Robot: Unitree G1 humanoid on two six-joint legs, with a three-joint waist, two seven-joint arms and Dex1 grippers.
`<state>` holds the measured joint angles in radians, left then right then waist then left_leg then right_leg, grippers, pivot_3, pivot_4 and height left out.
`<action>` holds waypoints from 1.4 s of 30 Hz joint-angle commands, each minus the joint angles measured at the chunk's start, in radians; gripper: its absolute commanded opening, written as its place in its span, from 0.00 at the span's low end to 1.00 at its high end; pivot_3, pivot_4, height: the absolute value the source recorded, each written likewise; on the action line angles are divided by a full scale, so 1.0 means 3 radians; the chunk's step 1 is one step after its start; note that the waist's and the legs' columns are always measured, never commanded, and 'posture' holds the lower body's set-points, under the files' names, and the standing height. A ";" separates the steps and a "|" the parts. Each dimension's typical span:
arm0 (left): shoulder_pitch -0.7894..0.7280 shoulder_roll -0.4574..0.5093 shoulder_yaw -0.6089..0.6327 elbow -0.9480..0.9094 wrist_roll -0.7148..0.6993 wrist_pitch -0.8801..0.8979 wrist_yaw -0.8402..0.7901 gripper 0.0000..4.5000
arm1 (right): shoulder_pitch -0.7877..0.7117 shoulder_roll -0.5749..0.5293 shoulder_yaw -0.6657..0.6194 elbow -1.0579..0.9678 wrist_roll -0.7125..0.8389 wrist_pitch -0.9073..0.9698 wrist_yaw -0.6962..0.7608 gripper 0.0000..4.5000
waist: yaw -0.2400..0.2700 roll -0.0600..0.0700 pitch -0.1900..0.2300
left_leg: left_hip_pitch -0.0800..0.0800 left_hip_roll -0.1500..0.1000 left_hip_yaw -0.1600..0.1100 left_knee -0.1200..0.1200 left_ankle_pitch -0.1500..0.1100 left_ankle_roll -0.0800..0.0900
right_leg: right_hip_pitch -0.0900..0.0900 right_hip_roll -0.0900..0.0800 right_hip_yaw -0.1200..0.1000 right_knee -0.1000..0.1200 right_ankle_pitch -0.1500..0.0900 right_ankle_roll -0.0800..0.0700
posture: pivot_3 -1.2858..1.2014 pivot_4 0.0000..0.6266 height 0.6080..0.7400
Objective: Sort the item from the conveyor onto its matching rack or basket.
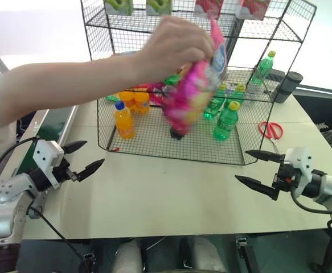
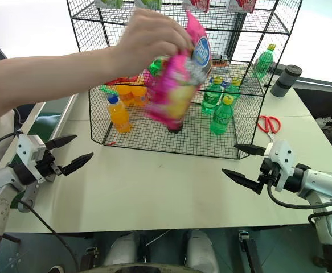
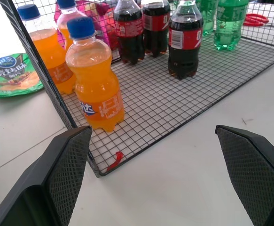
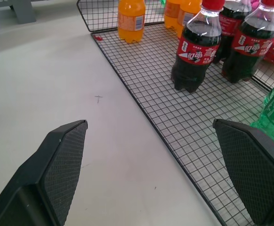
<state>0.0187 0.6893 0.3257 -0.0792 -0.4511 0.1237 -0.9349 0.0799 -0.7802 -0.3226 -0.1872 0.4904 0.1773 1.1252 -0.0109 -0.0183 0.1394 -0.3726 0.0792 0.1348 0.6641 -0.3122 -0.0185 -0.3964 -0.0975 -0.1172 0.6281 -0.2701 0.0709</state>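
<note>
fingers wide on both: left gripper (image 1: pixel 85 158) and right gripper (image 1: pixel 255 169) hover empty over table (image 1: pixel 166 193), apart from rack (image 1: pixel 171 139). pink chip bag (image 1: pixel 191 91) in person's hand (image 1: pixel 174 45), held in air before rack, off conveyor (image 1: pixel 46 133). step: waiting for item. next likely: bag set down, then reach and grasp.

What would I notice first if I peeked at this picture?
A person's hand holding a crinkly magenta-pink chip bag in the air, right in front of the big black wire-mesh rack. Behind it, orange soda bottles and green soda bottles stand on the rack's bottom shelf. Nearer, the left gripper and right gripper wait open above the pale table, one on each side.
</note>
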 commanded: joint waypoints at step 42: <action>-0.0270 0.0021 -0.0034 0.0356 0.0054 -0.0411 -0.0237 1.00 | -0.0360 0.0082 0.0327 0.0092 -0.0145 -0.0244 -0.0110 0.99 | -0.0007 -0.0001 -0.0001 | 0.0001 0.0000 0.0000 0.0001 0.0003 -0.0004 | 0.0000 0.0001 0.0000 0.0003 0.0000 0.0000 | 0.52 0.24 0.90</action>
<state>-0.0758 0.6848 0.2907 0.0641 -0.4309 0.0145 -1.0089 -0.0168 -0.7618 -0.2187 -0.1496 0.4380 0.1175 1.0921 -0.0130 -0.0186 0.1392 -0.3723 0.0791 0.1349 0.6645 -0.3114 -0.0197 -0.3965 -0.0973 -0.1172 0.6290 -0.2700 0.0709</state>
